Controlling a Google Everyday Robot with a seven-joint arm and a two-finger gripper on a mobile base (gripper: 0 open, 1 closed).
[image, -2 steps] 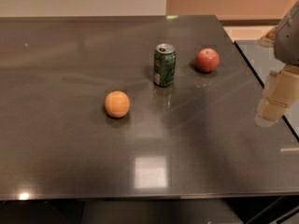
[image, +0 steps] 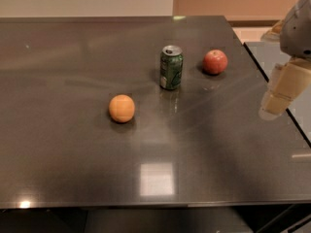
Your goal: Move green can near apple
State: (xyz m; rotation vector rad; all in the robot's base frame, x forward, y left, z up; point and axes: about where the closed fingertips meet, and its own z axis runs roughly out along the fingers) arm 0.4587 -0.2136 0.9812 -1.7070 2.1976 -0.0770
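The green can point(image: 171, 67) stands upright on the dark table point(image: 73, 169), a little behind its middle. It has a silver top and a white patch near its base. The red apple point(image: 215, 62) lies a short way to the can's right, apart from it. My gripper point(image: 276, 100) hangs at the right edge of the view, above the table's right edge. It is well to the right of the apple and nearer the front, and it holds nothing.
A plain orange fruit point(image: 121, 108) lies in front and to the left of the can. A second light grey surface point(image: 272, 57) adjoins the table on the right, behind the arm. A beige wall runs along the back.
The gripper has shifted very slightly to the left. The can, the apple and the orange fruit have not moved.
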